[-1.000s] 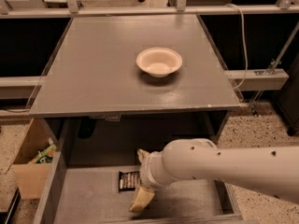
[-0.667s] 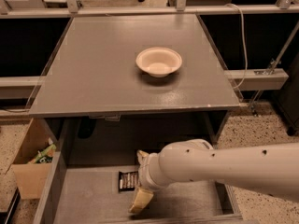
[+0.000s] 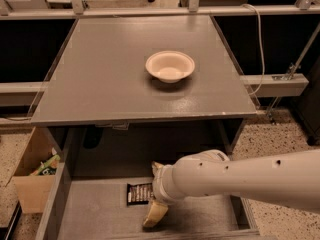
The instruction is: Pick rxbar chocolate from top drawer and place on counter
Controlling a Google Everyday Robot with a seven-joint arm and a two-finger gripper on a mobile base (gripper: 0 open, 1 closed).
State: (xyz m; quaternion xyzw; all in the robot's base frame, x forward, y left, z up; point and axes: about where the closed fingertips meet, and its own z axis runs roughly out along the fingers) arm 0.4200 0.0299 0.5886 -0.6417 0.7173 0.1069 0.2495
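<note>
The rxbar chocolate (image 3: 138,194), a dark wrapper with white lettering, lies flat on the bottom of the open top drawer (image 3: 95,215), near its back. My gripper (image 3: 153,191) reaches into the drawer from the right, at the bar's right end. One yellowish fingertip (image 3: 157,167) is behind the bar and the other (image 3: 155,214) is in front of it, spread apart. The gripper is open and the bar rests on the drawer floor. The grey counter (image 3: 100,79) is above the drawer.
A white bowl (image 3: 170,66) stands on the counter right of centre. A cardboard box (image 3: 31,184) with items stands on the floor to the left of the drawer. A cable (image 3: 260,44) and a rail run along the counter's right side.
The arm has shifted very slightly down. The bar lies where it was and the fingers remain spread.
</note>
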